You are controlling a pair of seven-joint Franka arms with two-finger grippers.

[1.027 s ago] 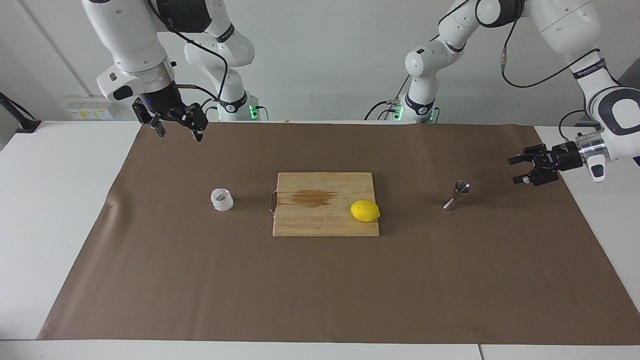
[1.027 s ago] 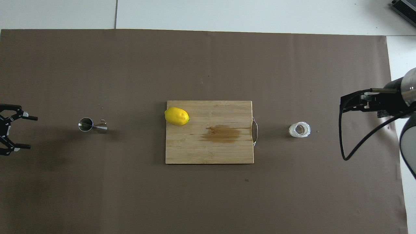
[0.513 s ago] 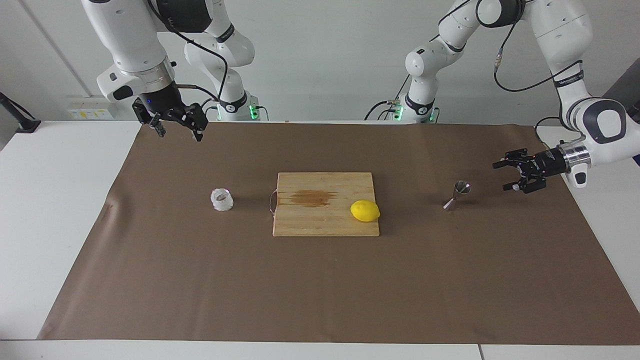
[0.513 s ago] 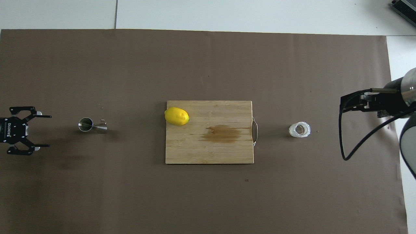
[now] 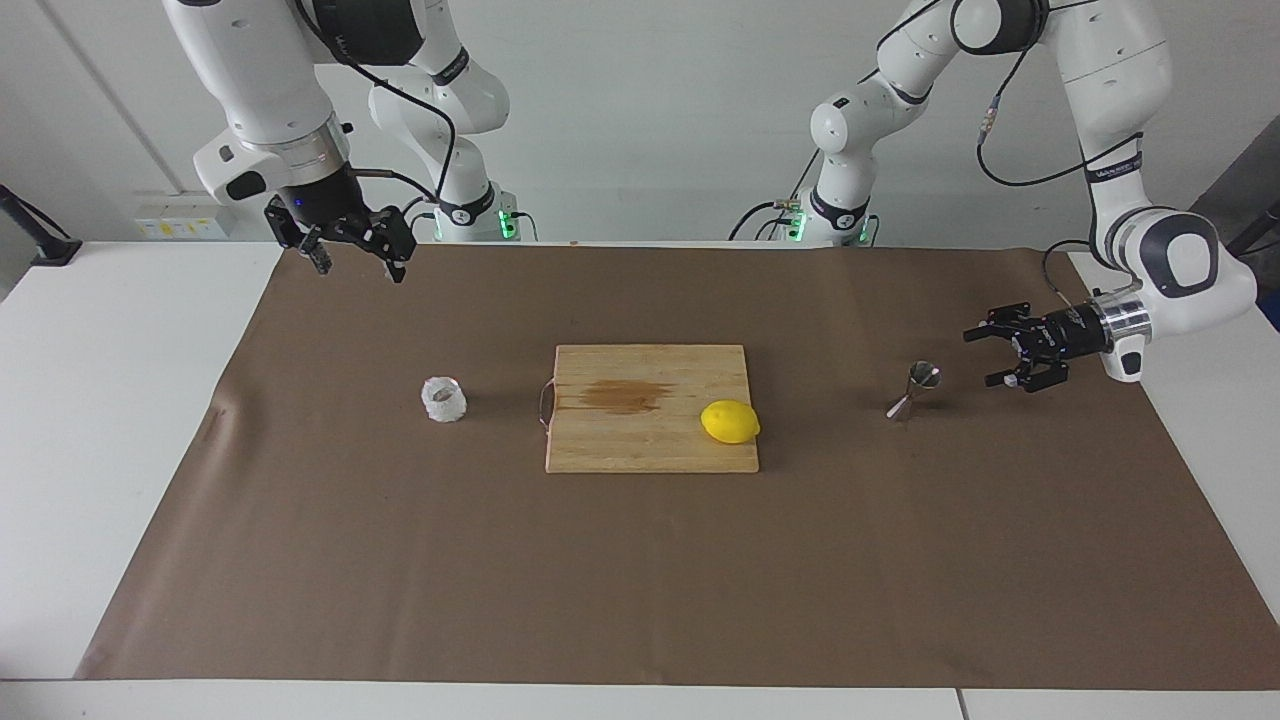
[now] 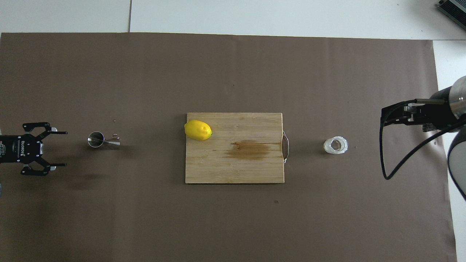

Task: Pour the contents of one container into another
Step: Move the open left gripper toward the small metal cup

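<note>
A matt brown paper sheet (image 5: 640, 560) covers the smooth white bench (image 5: 110, 400). The cutting board (image 5: 650, 440) is pale wood with a dark stain and a metal handle (image 5: 543, 403). The jigger (image 5: 912, 390) is shiny steel; the cup (image 5: 443, 399) is whitish, translucent, crinkled; the lemon (image 5: 730, 421) is glossy yellow.

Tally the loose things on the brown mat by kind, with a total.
Containers: 2, whitish crinkled translucent cup, shiny steel hourglass jigger
Fruit: 1, yellow lemon
Boards: 1, wooden cutting board with metal handle
Total: 4
</note>
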